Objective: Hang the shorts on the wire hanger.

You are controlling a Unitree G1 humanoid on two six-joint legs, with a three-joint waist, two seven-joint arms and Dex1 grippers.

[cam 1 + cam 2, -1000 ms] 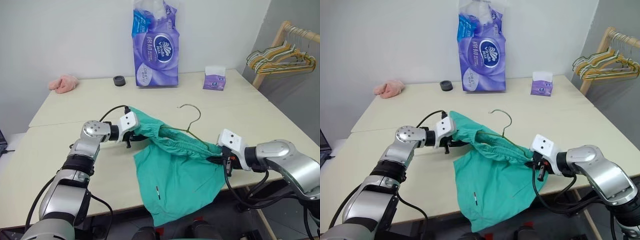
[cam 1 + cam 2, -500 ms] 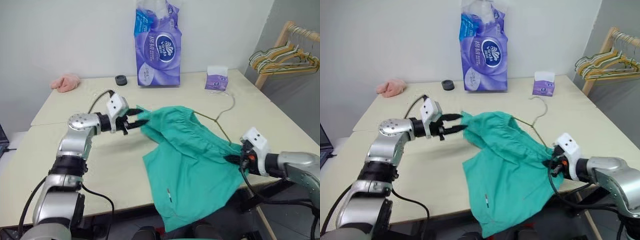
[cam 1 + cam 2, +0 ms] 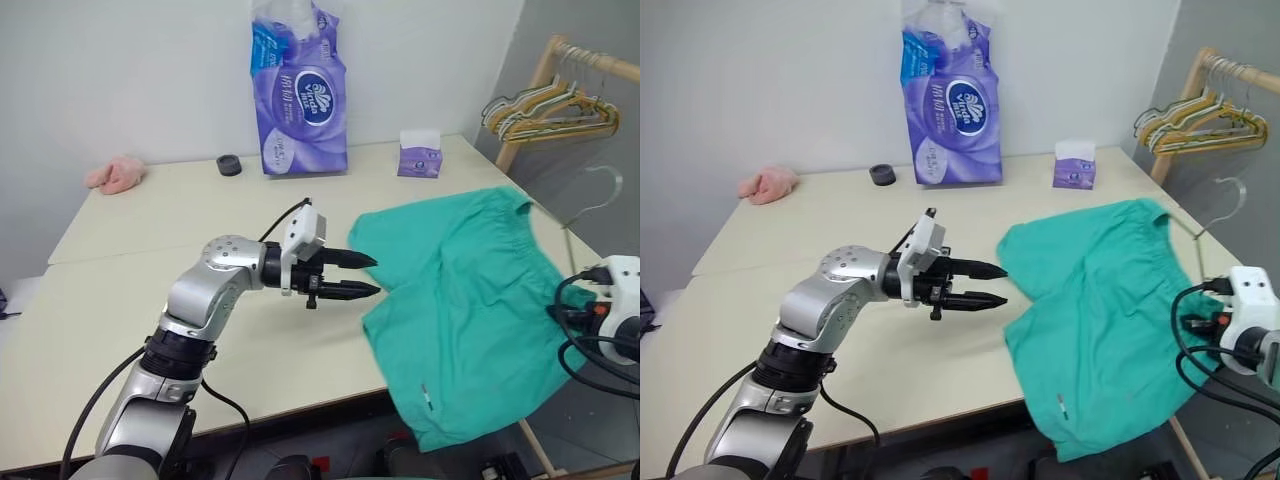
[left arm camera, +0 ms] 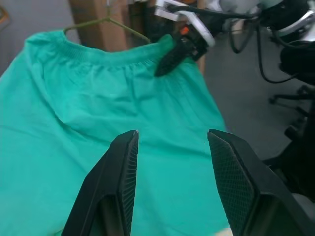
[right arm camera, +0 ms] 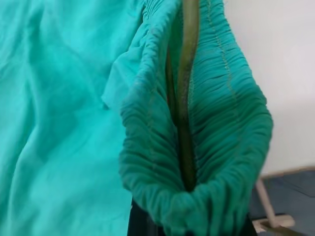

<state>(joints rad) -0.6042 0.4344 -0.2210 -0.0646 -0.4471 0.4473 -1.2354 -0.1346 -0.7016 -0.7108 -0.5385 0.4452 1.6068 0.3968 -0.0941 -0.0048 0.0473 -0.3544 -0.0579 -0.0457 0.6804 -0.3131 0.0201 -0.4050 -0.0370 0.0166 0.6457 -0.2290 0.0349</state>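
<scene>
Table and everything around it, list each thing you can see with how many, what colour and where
shorts: one, teal, right side of table, draped over its front edge
wire hanger: one, olive-grey, inside the waistband, hook past the table's right edge
tissue pack: one, purple, back centre
tissue box: one, purple, back right
cloth: one, pink, back left
ring: one, black, beside the pack
rack hangers: several, far right
table: one, cream
left end effector: open, empty, beside the shorts
right end effector: shut on the shorts' waistband

wire hanger (image 5: 186,123) — mostly inside shorts (image 3: 470,300)
</scene>
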